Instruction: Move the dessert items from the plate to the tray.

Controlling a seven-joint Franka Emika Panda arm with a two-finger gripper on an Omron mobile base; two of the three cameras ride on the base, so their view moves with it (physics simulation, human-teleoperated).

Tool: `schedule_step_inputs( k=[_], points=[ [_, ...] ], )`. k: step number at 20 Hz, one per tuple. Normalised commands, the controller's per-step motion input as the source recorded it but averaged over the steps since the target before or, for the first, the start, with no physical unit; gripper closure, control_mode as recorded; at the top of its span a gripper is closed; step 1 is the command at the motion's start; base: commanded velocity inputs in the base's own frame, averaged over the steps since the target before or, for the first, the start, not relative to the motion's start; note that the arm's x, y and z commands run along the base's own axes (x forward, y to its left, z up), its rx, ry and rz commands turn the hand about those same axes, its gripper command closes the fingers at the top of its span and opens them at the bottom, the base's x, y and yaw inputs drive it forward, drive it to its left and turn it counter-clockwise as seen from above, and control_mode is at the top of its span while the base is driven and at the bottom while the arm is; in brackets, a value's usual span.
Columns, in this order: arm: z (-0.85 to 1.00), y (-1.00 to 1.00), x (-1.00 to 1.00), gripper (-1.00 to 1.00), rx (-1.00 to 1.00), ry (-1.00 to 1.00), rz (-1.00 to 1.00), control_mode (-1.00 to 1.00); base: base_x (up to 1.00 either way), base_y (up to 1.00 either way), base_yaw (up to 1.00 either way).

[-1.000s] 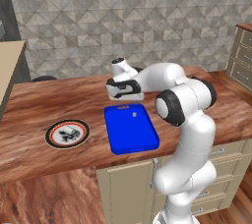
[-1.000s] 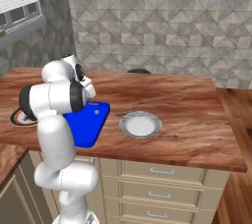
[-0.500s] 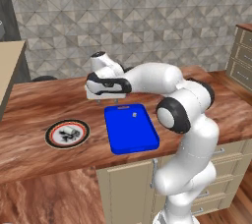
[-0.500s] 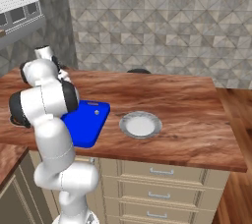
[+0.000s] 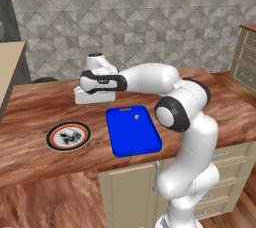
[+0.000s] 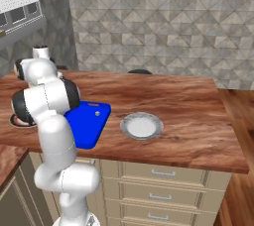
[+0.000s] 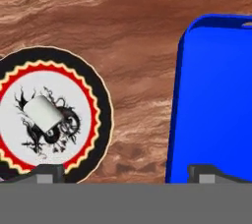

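**Pale lump waits on the plate while the tool hangs wide above**

Whitish and stubby, the dessert lump point(image 7: 45, 112) lies a little toward 9 o'clock of centre on the round flat plate point(image 7: 101, 105) with its dark rim, orange-red ring and marked pale middle. A second tiny pale morsel point(image 5: 136, 117) already sits on the bright blue rectangular tray point(image 5: 131, 132), toward its 12 o'clock end. Plate and tray lie near each other on the reddish wooden table point(image 5: 35, 107), the tray at 3 o'clock of the plate, a strip of bare wood between them.

The tool point(image 5: 95, 103) hangs over that strip, up toward 1 o'clock of the plate, its jaws spread wide and holding nothing.

The step in hand looks like the reach for the lump. To do it well, the tool should shift toward 9 o'clock in the hand view until the lump sits midway between the fingertips point(image 7: 49, 171), then drop straight. The lump is small and rounded, so a low, centred pinch seems safest; an off-centre close could roll it across the smooth plate.
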Motion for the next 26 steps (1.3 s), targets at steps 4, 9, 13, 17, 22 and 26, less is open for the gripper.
schedule_step_inputs(
  k=[4, 9, 13, 17, 22, 26],
  points=[
    [-0.04, 0.88, -0.04, -1.00, -0.01, -0.12, 0.47, -1.00, 0.00, 0.00, 0.00],
    [0.00, 0.80, -0.14, -1.00, -0.02, -0.21, 0.45, -1.00, 0.00, 0.00, 0.00],
    [-0.01, 0.25, -0.05, -1.00, 0.00, -0.16, 0.16, -1.00, 0.00, 0.00, 0.00],
    [-0.19, 0.06, 0.00, -1.00, 0.00, 0.05, 0.00, -1.00, 0.00, 0.00, 0.00],
    [-0.37, 0.18, 0.00, -1.00, 0.00, 0.17, 0.00, -1.00, 0.00, 0.00, 0.00],
    [-0.44, 0.11, 0.00, -1.00, -0.01, 0.07, 0.00, -1.00, 0.00, 0.00, 0.00]
  ],
)
